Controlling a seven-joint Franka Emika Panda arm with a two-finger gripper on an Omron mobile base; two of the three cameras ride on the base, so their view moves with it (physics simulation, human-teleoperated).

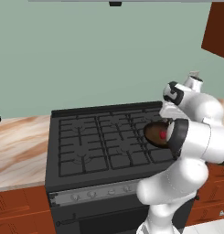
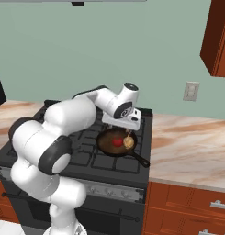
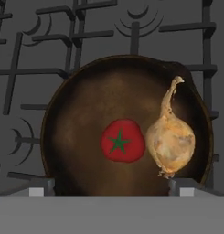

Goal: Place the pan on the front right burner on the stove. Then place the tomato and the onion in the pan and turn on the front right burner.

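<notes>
Round shallow dark brown pan (image 3: 127, 128) — seated on the black cast-iron front right burner (image 2: 115, 158) of the wide black gas stove (image 1: 77, 151), directly below the jaws. Glossy red tomato (image 3: 122, 141) and tan-yellow pointed onion (image 3: 171, 137) are held inside, touching, between the jaw lines. Two-finger gripper (image 3: 109, 188) — jaws spread wide, nothing gripped.
</notes>
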